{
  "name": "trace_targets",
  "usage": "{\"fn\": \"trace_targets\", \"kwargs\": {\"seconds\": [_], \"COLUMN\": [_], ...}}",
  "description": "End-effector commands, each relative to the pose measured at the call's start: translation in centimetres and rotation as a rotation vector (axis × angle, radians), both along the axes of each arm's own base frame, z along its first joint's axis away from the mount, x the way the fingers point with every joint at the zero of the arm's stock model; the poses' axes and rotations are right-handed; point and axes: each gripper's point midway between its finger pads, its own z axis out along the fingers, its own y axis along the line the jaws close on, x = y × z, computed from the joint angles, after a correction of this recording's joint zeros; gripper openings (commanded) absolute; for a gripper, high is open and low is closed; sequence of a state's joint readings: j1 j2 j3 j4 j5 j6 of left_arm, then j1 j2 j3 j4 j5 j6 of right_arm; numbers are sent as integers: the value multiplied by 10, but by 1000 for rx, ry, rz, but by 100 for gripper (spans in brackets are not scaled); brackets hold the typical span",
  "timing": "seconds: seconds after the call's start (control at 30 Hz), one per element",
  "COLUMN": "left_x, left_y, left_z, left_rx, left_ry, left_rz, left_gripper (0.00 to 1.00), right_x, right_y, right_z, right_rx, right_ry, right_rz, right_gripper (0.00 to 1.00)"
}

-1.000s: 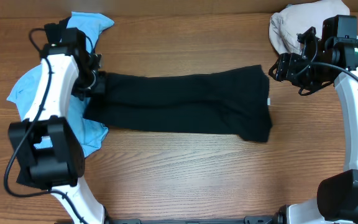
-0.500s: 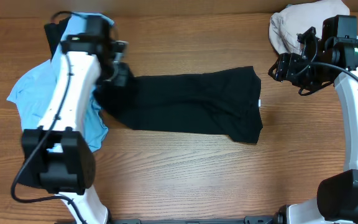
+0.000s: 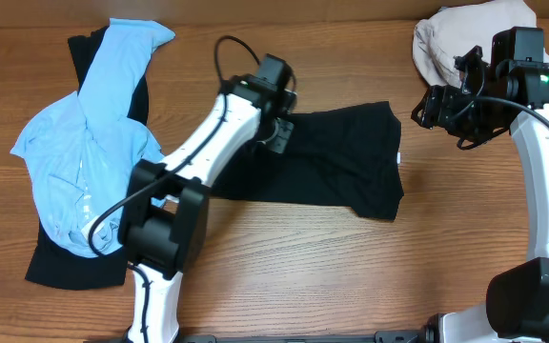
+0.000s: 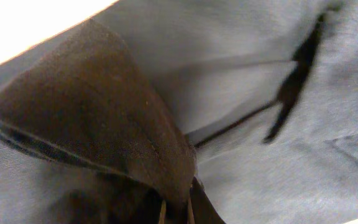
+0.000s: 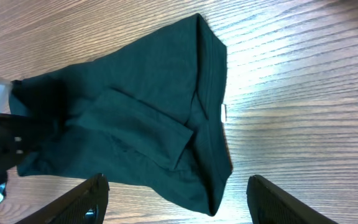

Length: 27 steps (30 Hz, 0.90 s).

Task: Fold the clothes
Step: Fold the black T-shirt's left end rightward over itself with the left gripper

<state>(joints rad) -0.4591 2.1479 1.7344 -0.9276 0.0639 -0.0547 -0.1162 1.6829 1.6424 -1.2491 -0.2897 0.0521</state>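
- Mostly plain wood overhead: table (image 3: 284, 276), brown, grain running 9 to 3 o'clock, its far edge along 12 o'clock.
- Black garment (image 3: 351, 167) lies at table centre, stretching toward 3 o'clock. A small white tag (image 3: 398, 159) sits on its 3 o'clock edge.
- Left gripper (image 3: 280, 133) is over the garment's 10 o'clock part, clamped on a raised fold of the dark cloth — the wrist view shows the fold pinched at the fingertips.
- Right gripper (image 3: 424, 105) hangs near the garment's 2 o'clock corner, apart from it, fingers spread wide with nothing between them.
- Light blue garment (image 3: 84, 152) is heaped at 9 o'clock over another black cloth (image 3: 70, 262).
- Beige cloth (image 3: 446, 38) is bunched at the 1 o'clock edge, beside the right arm.
- Bare wood runs along the whole 6 o'clock side — also a strip between the blue heap and the black garment, crossed by the left arm.
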Motion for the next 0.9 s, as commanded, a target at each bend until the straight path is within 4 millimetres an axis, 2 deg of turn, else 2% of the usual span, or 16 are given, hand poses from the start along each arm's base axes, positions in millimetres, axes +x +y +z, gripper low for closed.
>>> {"fn": "trace_targets", "kwargs": {"seconds": [0.0, 0.03, 0.1, 0.17, 0.2, 0.27, 0.37, 0.43, 0.5, 0.6, 0.67, 0.77, 0.83, 0.87], "left_x": [0, -1, -2, -4, -7, -10, -17, -22, -35, -46, -55, -59, -61, -60], "left_y": [-30, -35, -41, -41, -39, -32, -7, 3, 12, 11, -1, -9, -14, -17], "left_z": [1, 1, 3, 5, 9, 18, 37, 37, 34, 27, 17, 6, 0, -2], "left_rx": [-48, -53, -57, -55, -43, -27, 28, 51, 82, 77, 28, 11, 10, 6], "left_ry": [-17, -23, -31, -26, -9, 19, 71, 97, 149, 181, 201, 200, 193, 185], "left_rz": [23, 18, 5, 2, 3, 13, -25, -76, -176, -271, -345, -364, -371, -366], "left_gripper": [17, 29, 69, 95, 100, 100, 100, 100, 100, 100, 100, 97, 97, 97], "right_x": [1, 2, 2, 2, 2, 3, 3, 3, 3, 4, 3, 0, -3, -6], "right_y": [-2, -3, -3, -3, -3, -3, -3, -3, -3, -3, -3, -1, 3, 6], "right_z": [-1, -2, -2, -4, -6, -8, -8, -8, -8, -8, -9, -11, -18, -27], "right_rx": [-12, -12, -11, -11, -10, -9, -9, -9, -9, -10, -8, 2, 26, 44], "right_ry": [-5, -5, -3, 3, 9, 13, 14, 14, 14, 11, 17, 37, 63, 88], "right_rz": [-5, -5, -5, -5, -5, -5, -5, -5, -5, -5, -5, -2, 5, 9], "right_gripper": [75, 75, 75, 75, 76, 76, 76, 76, 76, 77, 76, 77, 77, 77]}}
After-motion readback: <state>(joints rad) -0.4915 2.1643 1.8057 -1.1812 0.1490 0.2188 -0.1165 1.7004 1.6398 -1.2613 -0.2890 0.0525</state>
